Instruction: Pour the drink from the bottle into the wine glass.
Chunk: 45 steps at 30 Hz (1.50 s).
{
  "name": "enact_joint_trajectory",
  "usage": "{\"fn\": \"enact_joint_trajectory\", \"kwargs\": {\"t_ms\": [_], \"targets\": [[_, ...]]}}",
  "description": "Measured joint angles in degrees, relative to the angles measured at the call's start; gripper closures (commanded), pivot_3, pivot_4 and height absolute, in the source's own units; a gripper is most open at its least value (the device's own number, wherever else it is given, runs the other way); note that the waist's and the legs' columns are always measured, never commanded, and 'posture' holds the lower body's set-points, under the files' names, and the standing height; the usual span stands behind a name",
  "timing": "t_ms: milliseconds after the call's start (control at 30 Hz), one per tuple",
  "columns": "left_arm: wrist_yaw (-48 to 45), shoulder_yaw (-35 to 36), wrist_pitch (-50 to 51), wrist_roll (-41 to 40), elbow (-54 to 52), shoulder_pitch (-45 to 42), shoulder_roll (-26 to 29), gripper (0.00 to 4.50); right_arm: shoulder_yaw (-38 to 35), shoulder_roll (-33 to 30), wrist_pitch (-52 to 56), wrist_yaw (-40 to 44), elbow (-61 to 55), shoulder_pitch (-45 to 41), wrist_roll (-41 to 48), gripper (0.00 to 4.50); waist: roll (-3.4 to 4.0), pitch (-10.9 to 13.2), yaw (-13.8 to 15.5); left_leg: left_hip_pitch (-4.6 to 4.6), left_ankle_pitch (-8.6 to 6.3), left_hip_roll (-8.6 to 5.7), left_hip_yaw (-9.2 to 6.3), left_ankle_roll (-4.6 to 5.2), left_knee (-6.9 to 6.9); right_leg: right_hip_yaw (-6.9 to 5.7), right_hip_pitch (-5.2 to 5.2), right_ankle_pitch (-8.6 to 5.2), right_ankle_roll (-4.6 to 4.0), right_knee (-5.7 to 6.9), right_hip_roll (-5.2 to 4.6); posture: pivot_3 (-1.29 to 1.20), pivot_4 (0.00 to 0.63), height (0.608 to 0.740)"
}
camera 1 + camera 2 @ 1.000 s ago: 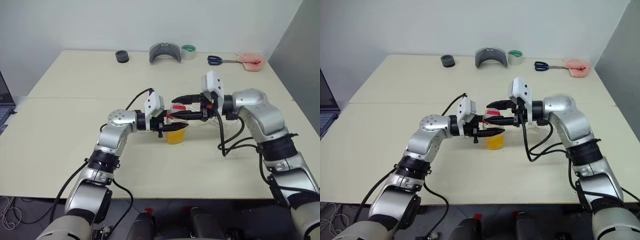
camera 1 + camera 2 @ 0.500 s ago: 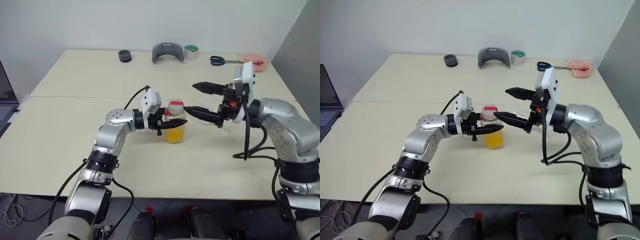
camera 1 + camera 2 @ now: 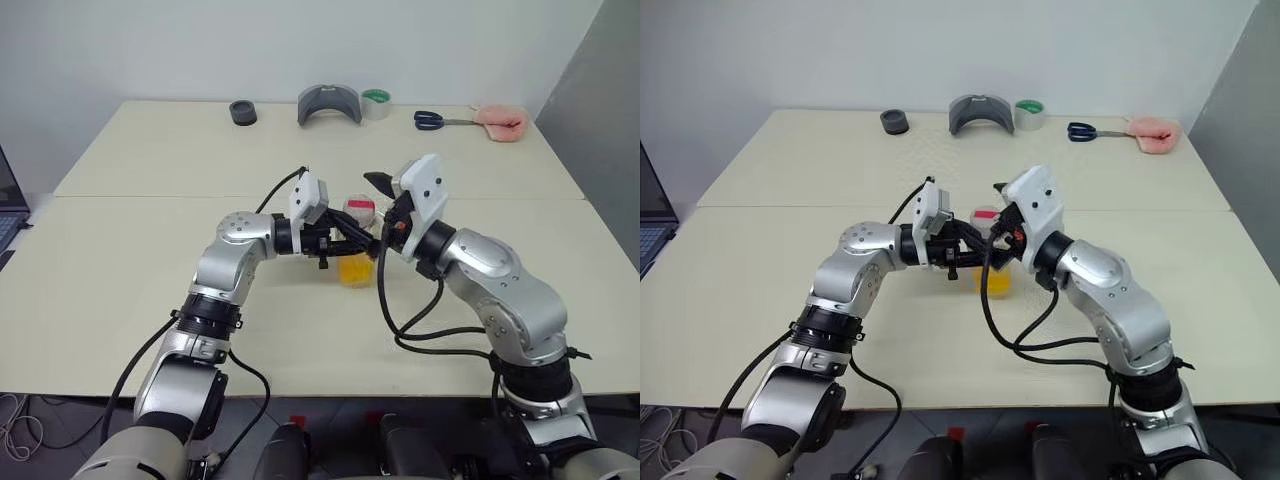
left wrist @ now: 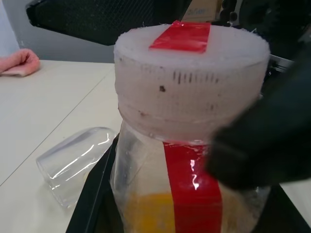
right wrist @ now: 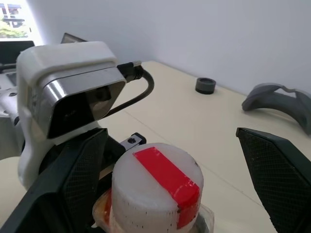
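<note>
Mid-tabletop [image 3: 120, 290], the left gripper [image 3: 345, 240] stays clamped on the bottle [image 3: 356, 255] while the right gripper [image 5: 180, 160], fingers now spread wide, has swung back to straddle its cap [image 5: 158, 187], likely to unscrew it.

Both grippers crowd the bottle [image 3: 356, 240] at mid-table, a glass [image 4: 73, 164] lies tipped just beside it, while the near tabletop [image 3: 120, 320] lies bare on either side.

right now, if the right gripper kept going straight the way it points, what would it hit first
Probably the bottle's cap. The right gripper is open with one finger on each side of the cap, so going on would bring it around the cap. The left gripper holds the bottle.
</note>
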Motion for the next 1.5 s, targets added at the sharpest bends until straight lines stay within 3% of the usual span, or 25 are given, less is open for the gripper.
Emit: {"fn": "enact_joint_trajectory", "kwargs": {"t_ms": [267,367,533,600,767,833,933,1100,1233,1367,1500], "targets": [[0.0,0.0,0.0,0.1,0.4,0.0,0.0,2.7,-0.2,2.0,0.2,-2.5,-1.2,2.4,-1.1,0.0,0.0,0.0,0.0,0.0,0.0,0.0,0.02,0.0,0.0,0.02,0.0,0.0,0.0,0.0,0.0,0.0,0.15,0.74],[0.1,0.0,0.0,0.1,0.4,0.0,0.0,2.7,-0.2,2.0,0.3,-2.5,-1.5,2.7,-1.2,0.6,0.01,0.0,-0.1,0.0,0.0,0.01,0.0,0.0,-0.01,0.0,-0.01,0.0,0.0,0.0,0.02,0.0,0.15,0.74],[0.2,0.0,0.0,0.1,0.4,-0.2,0.0,2.7,0.8,2.3,0.3,-1.6,-2.2,2.8,-0.9,2.37,0.01,0.0,-0.1,0.0,0.0,0.01,0.0,0.01,-0.01,0.0,-0.01,0.0,0.0,0.01,0.02,0.0,0.15,0.74],[0.1,0.0,-0.3,0.1,0.4,-0.2,0.0,2.71,0.8,2.1,0.1,-1.2,-2.3,3.0,-0.6,2.6,0.0,0.0,-0.1,0.0,0.0,0.01,0.0,0.0,-0.01,0.0,0.0,0.0,0.0,0.0,0.02,0.0,0.15,0.74],[-0.6,-0.1,-0.6,0.1,0.2,-0.2,0.1,2.71,-0.1,0.0,-3.6,4.2,-0.5,3.2,1.3,2.6,0.0,0.0,-0.1,0.01,0.0,-0.01,0.02,0.01,0.0,0.0,0.01,0.0,0.0,0.0,0.01,0.0,0.15,0.74],[-1.5,-0.5,-0.6,0.0,-0.1,-0.2,0.5,2.71,-1.5,-2.2,-6.7,10.7,2.9,2.4,3.6,2.6,0.01,0.0,-0.1,0.03,-0.01,-0.01,0.04,0.01,0.0,0.0,0.03,0.0,0.0,-0.01,0.02,0.0,0.15,0.74],[-3.2,-1.3,-0.6,0.1,-0.6,-0.1,1.1,2.71,-2.1,-9.4,-9.9,27.2,13.1,-4.3,8.3,2.6,0.04,0.1,-0.2,0.07,-0.01,0.01,0.05,0.03,0.03,-0.03,0.08,0.01,0.02,-0.02,0.05,0.0,0.15,0.74],[-3.7,-1.8,-0.6,0.6,-0.4,-0.8,1.4,2.71,0.4,-13.5,-12.6,43.6,28.3,-14.6,9.5,2.6,0.08,0.1,-0.5,0.08,-0.01,0.04,0.0,0.03,-0.02,-0.06,0.06,0.01,0.0,-0.02,0.09,0.0,0.15,0.74],[-3.4,-1.8,-0.6,1.1,-0.3,-1.2,1.7,2.71,0.7,-14.0,-13.8,46.2,31.9,-16.4,8.2,1.23,0.07,0.1,-0.4,0.0,-0.01,-0.02,0.01,0.02,0.01,-0.04,0.05,0.01,0.0,-0.05,-0.03,0.0,0.15,0.74],[-2.5,-1.7,-0.8,1.1,-0.2,-1.2,1.6,2.71,-3.3,-15.0,-11.5,41.9,27.6,-14.0,9.1,0.0,0.07,0.2,-0.2,-0.09,0.0,0.0,-0.03,0.01,0.02,-0.03,-0.01,0.01,0.0,-0.05,-0.14,0.0,0.15,0.74],[-1.5,-1.5,-1.2,1.2,0.3,-1.0,1.7,2.71,-9.3,-17.0,-5.9,35.1,13.8,-7.9,12.7,0.0,0.07,0.2,0.3,-0.13,0.0,0.02,-0.08,0.01,0.01,-0.05,-0.04,0.01,0.0,-0.06,-0.13,0.0,0.15,0.74]]}}
